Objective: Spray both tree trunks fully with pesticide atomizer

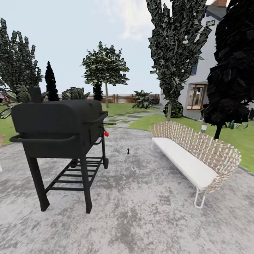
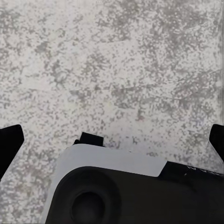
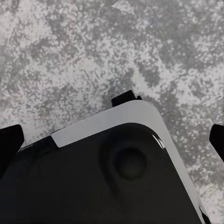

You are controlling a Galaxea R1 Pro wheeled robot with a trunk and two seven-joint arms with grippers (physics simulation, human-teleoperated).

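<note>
A small dark pesticide atomizer [image 1: 128, 151] with a red tip stands upright on the grey paving, between the grill and the bench and several paces ahead. Far back on the lawn stands a tree [image 1: 105, 67] with a broad green canopy and a thin bare trunk [image 1: 106, 95]. A taller leafy tree [image 1: 174, 49] rises at the right, its pale trunk [image 1: 169, 111] behind the bench. In the wrist views my left gripper [image 2: 112, 140] and right gripper [image 3: 112, 140] hang open over the paving and my own base, holding nothing.
A black grill [image 1: 60, 128] on legs stands close at the left. A wicker bench [image 1: 192, 155] with a white cushion lines the right. A dark cypress-like tree [image 1: 231, 70] and a house [image 1: 197, 95] are at the right. A fence [image 1: 120, 98] rings the lawn.
</note>
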